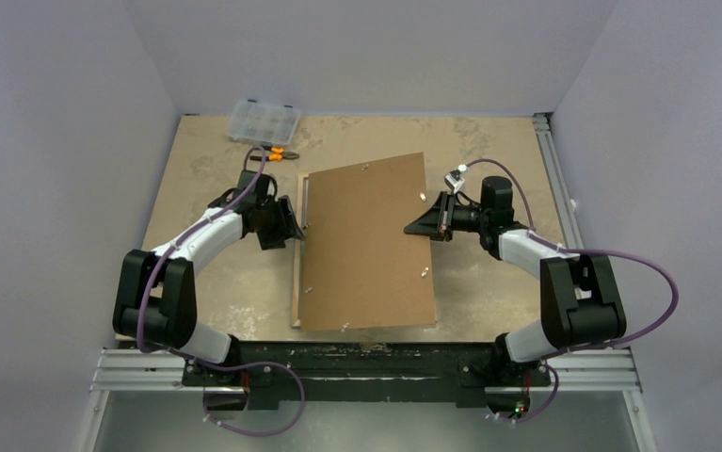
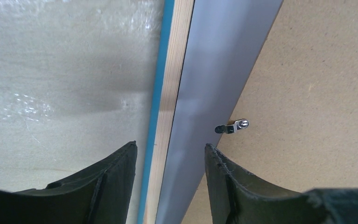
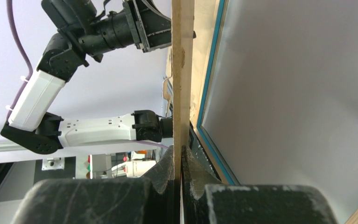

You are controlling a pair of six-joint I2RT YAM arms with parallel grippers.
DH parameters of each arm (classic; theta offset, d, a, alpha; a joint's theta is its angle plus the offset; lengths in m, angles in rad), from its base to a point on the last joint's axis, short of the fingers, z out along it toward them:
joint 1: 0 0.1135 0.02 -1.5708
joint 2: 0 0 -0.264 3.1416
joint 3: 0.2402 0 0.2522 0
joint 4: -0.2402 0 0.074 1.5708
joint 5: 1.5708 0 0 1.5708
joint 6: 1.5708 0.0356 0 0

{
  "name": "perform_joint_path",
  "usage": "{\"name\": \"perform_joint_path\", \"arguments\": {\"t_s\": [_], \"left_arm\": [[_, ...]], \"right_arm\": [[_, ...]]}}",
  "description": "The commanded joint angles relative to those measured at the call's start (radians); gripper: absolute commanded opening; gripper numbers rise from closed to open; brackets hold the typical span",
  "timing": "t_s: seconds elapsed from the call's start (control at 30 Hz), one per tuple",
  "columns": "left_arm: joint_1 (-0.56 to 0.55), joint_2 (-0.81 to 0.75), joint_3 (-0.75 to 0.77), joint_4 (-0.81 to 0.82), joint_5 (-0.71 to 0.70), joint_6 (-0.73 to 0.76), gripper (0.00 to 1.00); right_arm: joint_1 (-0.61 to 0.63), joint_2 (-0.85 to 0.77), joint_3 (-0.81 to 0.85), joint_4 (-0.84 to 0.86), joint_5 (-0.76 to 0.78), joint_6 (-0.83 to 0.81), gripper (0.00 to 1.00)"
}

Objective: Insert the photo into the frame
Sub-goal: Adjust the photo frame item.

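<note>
backing board (image 1: 366,245) over frame (image 2: 167,116)

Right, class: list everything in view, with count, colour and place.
brown cardboard backing board: one, brown, table centre, over frame
thin rectangular picture frame: one, blue and wood, under board
grey glossy sheet: one, grey, inside frame; photo or glass unclear
small metal clips: several, silver, on board
clear plastic compartment box: one, clear, far left
orange-handled pliers: one, orange, beside box
left hand: one, black, open astride frame edge
right hand: one, black, shut on board

no readable text, labels or numbers, perhaps because distant surfaces look blurred
</note>
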Motion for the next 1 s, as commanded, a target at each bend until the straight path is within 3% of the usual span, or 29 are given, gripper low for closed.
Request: {"name": "perform_joint_path", "arguments": {"t_s": [0.0,0.3,0.5,0.83,0.97], "left_arm": [[0.004,0.010,0.107,0.000,-0.002,-0.007,0.54],[-0.003,0.103,0.234,-0.032,-0.006,0.003,0.54],[-0.005,0.052,0.203,-0.046,-0.044,0.013,0.54],[-0.005,-0.080,0.153,-0.210,-0.221,0.055,0.51],[-0.008,-0.072,0.111,-0.207,-0.175,0.051,0.49]], "right_arm": [[0.030,-0.050,0.017,0.029,-0.040,0.013,0.00],[0.037,-0.076,0.021,-0.042,-0.040,-0.031,0.00],[0.037,-0.064,0.027,-0.036,-0.033,-0.029,0.00],[0.037,-0.072,0.036,-0.023,-0.018,-0.007,0.00],[0.037,-0.078,0.034,-0.001,-0.015,0.014,0.00]]}}
